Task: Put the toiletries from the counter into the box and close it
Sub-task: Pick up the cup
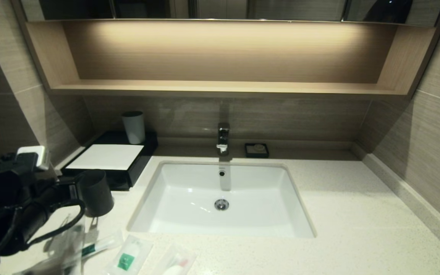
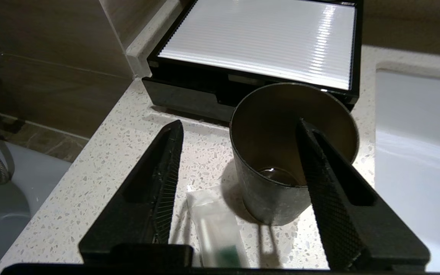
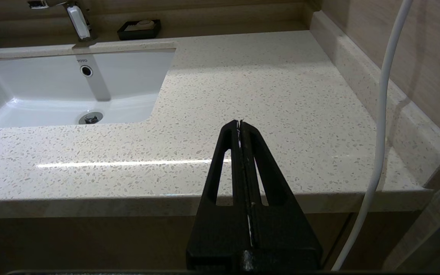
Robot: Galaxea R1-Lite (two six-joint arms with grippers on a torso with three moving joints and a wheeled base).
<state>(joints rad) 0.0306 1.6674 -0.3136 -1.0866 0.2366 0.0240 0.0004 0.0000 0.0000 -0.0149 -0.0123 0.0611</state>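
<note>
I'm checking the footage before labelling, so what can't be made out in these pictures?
- Head view: the left arm covers part of the toiletries, and the bottom edge cuts them off.
- Head view: the black tumbler hides the drawer front of the box.
- Left wrist view: one finger stands inside the tumbler's rim.
- Right gripper: outside head view.

1. The box (image 1: 105, 157) sits on the table (image 1: 357, 214) at centre left of the head view, left of the sink (image 1: 222, 198).
2. A white tumbler (image 1: 133, 126) stands on its rear.
3. A black tumbler (image 1: 96, 193) is before the box.
4. The toiletries (image 1: 128, 258) lie along the bottom edge, lower left.
5. A small dish (image 1: 256, 150) sits behind the sink, right of the faucet (image 1: 223, 138).
</note>
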